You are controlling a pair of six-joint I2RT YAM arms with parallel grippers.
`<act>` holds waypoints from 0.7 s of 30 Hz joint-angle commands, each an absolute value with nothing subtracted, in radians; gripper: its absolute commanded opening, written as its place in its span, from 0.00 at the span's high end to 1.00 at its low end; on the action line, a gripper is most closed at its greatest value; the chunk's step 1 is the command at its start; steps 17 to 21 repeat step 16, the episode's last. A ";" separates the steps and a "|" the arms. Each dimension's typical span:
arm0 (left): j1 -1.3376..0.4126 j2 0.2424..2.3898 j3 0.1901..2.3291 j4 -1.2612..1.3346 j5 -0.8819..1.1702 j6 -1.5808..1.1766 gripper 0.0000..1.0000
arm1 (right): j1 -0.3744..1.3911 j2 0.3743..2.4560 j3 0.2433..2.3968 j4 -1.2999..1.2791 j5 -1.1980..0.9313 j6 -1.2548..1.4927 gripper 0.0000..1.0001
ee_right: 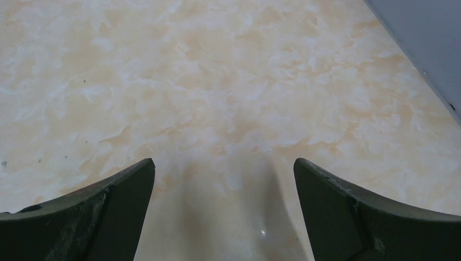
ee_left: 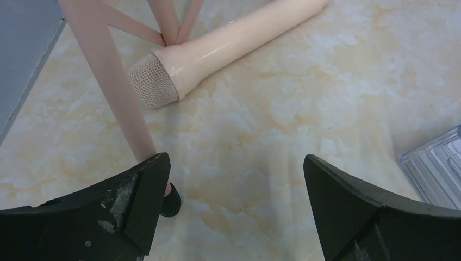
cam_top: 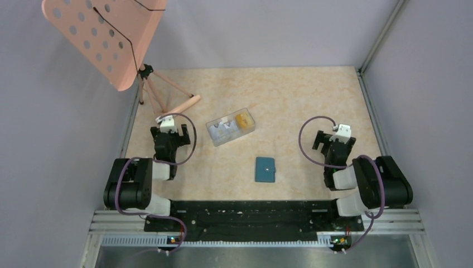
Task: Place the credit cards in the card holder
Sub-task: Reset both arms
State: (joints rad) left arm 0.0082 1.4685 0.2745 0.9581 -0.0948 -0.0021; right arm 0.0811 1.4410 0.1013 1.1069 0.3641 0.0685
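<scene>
The card holder (cam_top: 265, 169) is a small teal wallet lying closed on the marble table, near the front and between the two arms. The credit cards sit inside a clear plastic box (cam_top: 231, 127) at mid-table: an orange-yellow card (cam_top: 242, 119) at its right end, whitish cards (cam_top: 222, 129) to the left. My left gripper (cam_top: 170, 133) (ee_left: 236, 182) is open over bare table, left of the box. My right gripper (cam_top: 333, 140) (ee_right: 224, 182) is open over bare table, far right of the wallet. Neither holds anything.
A pink music stand (cam_top: 103, 36) rises at the back left; one tripod leg (ee_left: 108, 81) stands just ahead of my left finger. A pink microphone (ee_left: 217, 49) lies on the table beyond. The box's corner (ee_left: 435, 168) shows at the right of the left wrist view. Grey walls surround the table.
</scene>
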 commanded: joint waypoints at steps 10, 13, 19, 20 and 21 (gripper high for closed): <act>0.025 1.466 0.308 1.045 -0.169 -0.040 0.01 | 0.077 1.459 0.173 1.244 0.334 0.041 0.01; 0.024 1.473 0.315 1.039 -0.165 -0.040 0.01 | 0.077 1.460 0.173 1.245 0.335 0.042 0.01; 0.025 1.464 0.307 1.044 -0.167 -0.040 0.01 | 0.076 1.459 0.173 1.245 0.336 0.041 0.01; 0.025 1.464 0.307 1.044 -0.167 -0.040 0.01 | 0.076 1.459 0.173 1.245 0.336 0.041 0.01; 0.025 1.464 0.307 1.044 -0.167 -0.040 0.01 | 0.076 1.459 0.173 1.245 0.336 0.041 0.01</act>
